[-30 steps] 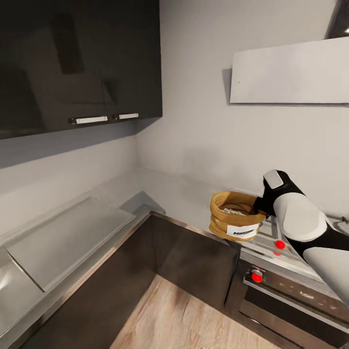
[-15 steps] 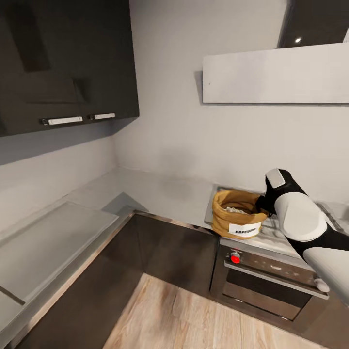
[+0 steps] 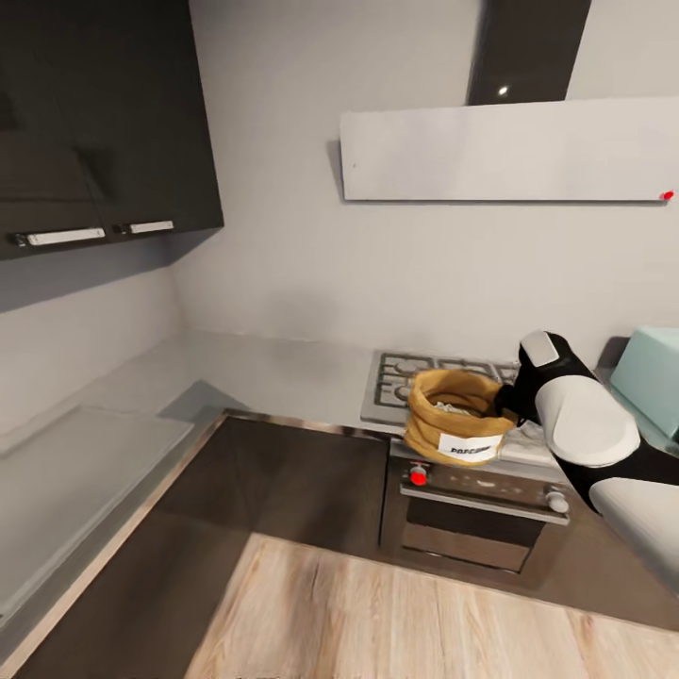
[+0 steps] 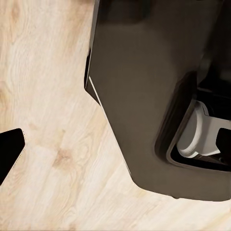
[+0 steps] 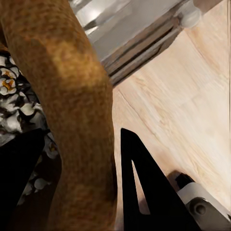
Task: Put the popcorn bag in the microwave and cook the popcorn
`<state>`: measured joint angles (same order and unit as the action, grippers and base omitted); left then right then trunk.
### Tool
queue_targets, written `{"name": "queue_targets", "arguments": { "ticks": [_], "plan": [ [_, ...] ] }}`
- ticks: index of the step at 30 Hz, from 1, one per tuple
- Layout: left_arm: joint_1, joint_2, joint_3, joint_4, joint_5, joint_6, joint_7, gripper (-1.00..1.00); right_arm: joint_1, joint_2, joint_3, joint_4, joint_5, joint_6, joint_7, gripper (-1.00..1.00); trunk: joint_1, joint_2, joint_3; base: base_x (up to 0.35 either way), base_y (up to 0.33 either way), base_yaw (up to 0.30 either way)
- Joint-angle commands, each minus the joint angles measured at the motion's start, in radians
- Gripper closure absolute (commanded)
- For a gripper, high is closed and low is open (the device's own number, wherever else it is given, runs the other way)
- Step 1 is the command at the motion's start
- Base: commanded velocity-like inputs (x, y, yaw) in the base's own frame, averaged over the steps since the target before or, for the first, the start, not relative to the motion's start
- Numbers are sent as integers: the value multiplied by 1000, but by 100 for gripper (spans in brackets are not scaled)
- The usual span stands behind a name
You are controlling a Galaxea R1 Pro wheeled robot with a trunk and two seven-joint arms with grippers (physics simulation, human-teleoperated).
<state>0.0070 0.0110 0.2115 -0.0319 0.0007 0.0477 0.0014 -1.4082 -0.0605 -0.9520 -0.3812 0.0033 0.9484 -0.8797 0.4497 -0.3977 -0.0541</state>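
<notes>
Popcorn bag [image 3: 457, 416] held aloft before hob [image 3: 429, 378], above oven [image 3: 471, 514]; white label partly legible, reads "POPCORN"; right gripper [image 5: 82, 159] jaws clamp bag's rolled rim, one finger inside beside popcorn [image 5: 17, 108]; microwave [image 3: 651, 377] at right edge; left jaws' state unclear.

The head view looks down from high across the kitchen corner. The right wrist view sits close against the popcorn bag [image 5: 72, 96], shared with the head view [image 3: 456, 415]. The left wrist view faces the floor [image 4: 43, 96].
</notes>
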Motion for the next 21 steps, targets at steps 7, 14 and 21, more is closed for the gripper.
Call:
{"name": "queue_targets", "arguments": {
  "ticks": [7,14,21],
  "plan": [
    [1,0,5,-3,0,2,0,-100,-2,1,-8,-1,0,3,-4,100,0,-2,-2,-291,11,-298],
    [1,0,5,-3,0,2,0,-100,-2,1,-7,-1,1,3,-5,100,0,-2,-2,-250,1,-298],
    [1,0,5,-3,1,3,0,-100,-2,1,-7,-1,1,-13,-6,100,0,-2,-2,-220,71,-298]
  ]
}}
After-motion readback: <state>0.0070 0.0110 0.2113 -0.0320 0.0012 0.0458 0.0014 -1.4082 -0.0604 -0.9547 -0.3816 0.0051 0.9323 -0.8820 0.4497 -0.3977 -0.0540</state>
